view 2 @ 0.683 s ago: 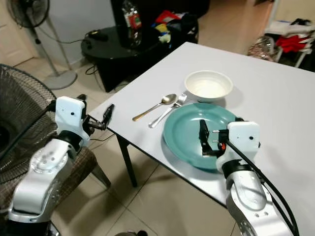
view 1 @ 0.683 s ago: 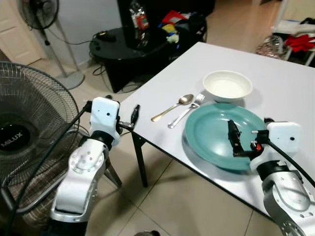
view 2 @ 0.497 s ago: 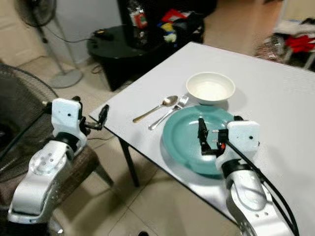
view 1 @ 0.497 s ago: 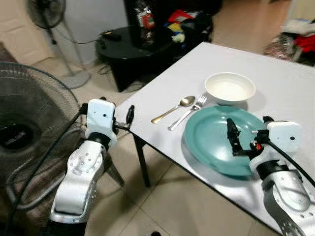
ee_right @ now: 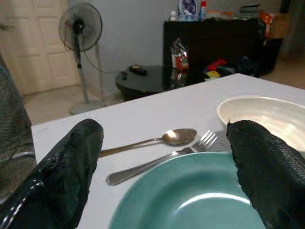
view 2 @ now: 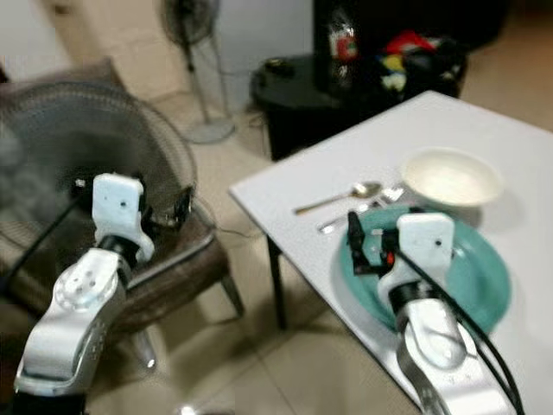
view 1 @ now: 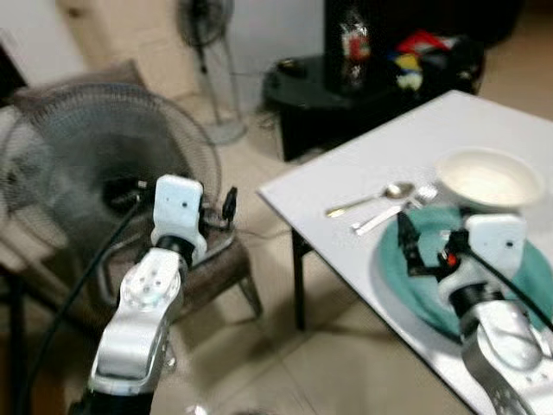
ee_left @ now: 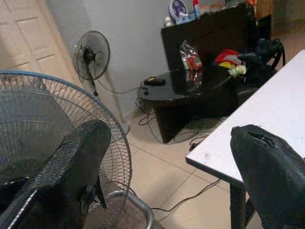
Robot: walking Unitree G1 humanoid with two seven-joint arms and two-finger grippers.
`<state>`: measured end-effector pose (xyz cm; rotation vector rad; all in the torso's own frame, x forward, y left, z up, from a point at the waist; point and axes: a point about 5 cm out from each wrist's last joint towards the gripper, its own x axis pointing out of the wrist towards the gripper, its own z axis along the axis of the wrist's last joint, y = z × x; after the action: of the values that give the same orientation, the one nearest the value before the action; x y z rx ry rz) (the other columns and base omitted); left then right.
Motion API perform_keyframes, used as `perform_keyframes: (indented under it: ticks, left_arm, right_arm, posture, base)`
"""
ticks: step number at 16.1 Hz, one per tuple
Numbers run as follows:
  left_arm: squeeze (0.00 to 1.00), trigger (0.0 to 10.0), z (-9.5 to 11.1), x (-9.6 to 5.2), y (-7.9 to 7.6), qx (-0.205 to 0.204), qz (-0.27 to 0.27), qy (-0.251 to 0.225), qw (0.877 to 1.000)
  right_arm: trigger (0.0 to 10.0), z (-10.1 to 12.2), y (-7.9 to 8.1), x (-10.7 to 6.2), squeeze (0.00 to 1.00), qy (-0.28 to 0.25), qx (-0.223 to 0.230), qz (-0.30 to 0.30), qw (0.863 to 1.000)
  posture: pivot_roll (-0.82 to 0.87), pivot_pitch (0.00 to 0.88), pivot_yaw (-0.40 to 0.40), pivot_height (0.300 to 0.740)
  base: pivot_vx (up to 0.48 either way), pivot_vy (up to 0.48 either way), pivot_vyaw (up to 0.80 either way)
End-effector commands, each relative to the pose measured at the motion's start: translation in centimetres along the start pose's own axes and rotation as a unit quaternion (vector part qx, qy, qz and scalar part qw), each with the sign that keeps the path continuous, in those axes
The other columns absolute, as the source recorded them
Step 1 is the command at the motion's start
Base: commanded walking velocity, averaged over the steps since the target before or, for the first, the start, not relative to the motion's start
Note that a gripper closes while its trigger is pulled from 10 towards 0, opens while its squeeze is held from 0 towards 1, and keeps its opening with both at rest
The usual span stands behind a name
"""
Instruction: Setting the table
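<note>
The teal plate (ee_right: pixel 190 195) lies at the near edge of the white table (view 2: pixel 484 130), with the white bowl (view 2: pixel 451 175) touching or just beyond its far rim and a spoon (ee_right: pixel 148 140) and fork (ee_right: pixel 162 159) lying side by side just off the plate's left rim, on bare tabletop. Both pieces of cutlery point their long axes the same way, handles toward the table's near left corner and heads toward the bowl. The right gripper (view 2: pixel 365 245) hovers low over the plate's near left part, its two black fingers (ee_right: pixel 71 157) spread wide with nothing between them; in the right wrist view the spoon and fork sit straight ahead between the fingers, their handles running across the line of reach. So the cutlery lies forward and slightly left of those jaws, and the right arm is much the nearer one. The left gripper (view 1: pixel 228 206) is off the table, held out over the floor before a large standing fan (view 1: pixel 95 164), well apart from the place setting; its fingers are likewise parted and empty. Behind the table stand a black low table (ee_left: pixel 190 86) with clutter and a second, smaller fan (ee_left: pixel 90 52) by the wall.
</note>
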<state>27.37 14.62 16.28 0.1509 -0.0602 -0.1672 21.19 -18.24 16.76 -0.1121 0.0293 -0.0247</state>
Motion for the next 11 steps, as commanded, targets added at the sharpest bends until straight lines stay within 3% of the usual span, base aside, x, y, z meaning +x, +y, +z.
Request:
perform_keyframes:
  ticks: [1, 5, 6, 8, 9, 11]
  left_arm:
    - [0.15, 10.0, -0.1, 0.0, 0.5, 0.011, 0.010, 0.005, 1.000]
    - [0.16, 10.0, -0.3, 0.0, 0.6, 0.012, 0.024, 0.001, 1.000]
    - [0.00, 10.0, -0.3, -1.5, 1.0, 0.015, -0.012, 0.010, 1.000]
    - [0.00, 10.0, -0.2, -2.1, 0.9, 0.018, -0.039, 0.014, 0.999]
    - [0.00, 10.0, -0.3, -2.0, 0.9, 0.016, -0.037, 0.021, 0.999]
    - [0.00, 10.0, -0.2, -1.9, 0.8, 0.048, -0.044, 0.017, 0.998]
  right_arm:
    - [10.0, 0.1, 0.3, -0.1, 1.00, -0.003, 0.005, 0.004, 1.000]
    - [10.0, -0.1, 0.4, -0.1, 1.00, -0.009, 0.005, 0.009, 1.000]
    - [10.0, -0.8, 1.1, 0.6, 1.00, 0.001, 0.040, 0.059, 0.997]
    - [10.0, -1.0, 1.4, 0.9, 1.00, 0.006, 0.055, 0.081, 0.995]
    - [10.0, -1.0, 1.5, 0.9, 1.00, 0.006, 0.054, 0.084, 0.995]
    - [10.0, -0.9, 1.7, 0.9, 1.00, 0.004, 0.054, 0.088, 0.995]
  posture:
    - [-0.02, 0.000, 0.114, 0.740]
    - [-0.01, 0.000, 0.109, 0.740]
    - [0.07, 0.000, -0.020, 0.740]
    - [0.07, 0.000, -0.015, 0.740]
    - [0.07, 0.000, -0.014, 0.740]
    - [0.07, 0.000, -0.012, 0.740]
  base:
    - [0.000, 0.000, 0.80]
    - [0.000, 0.000, 0.80]
    - [0.000, 0.480, 0.80]
    - [0.000, 0.480, 0.80]
    - [0.000, 0.000, 0.80]
    - [0.000, -0.480, 0.80]
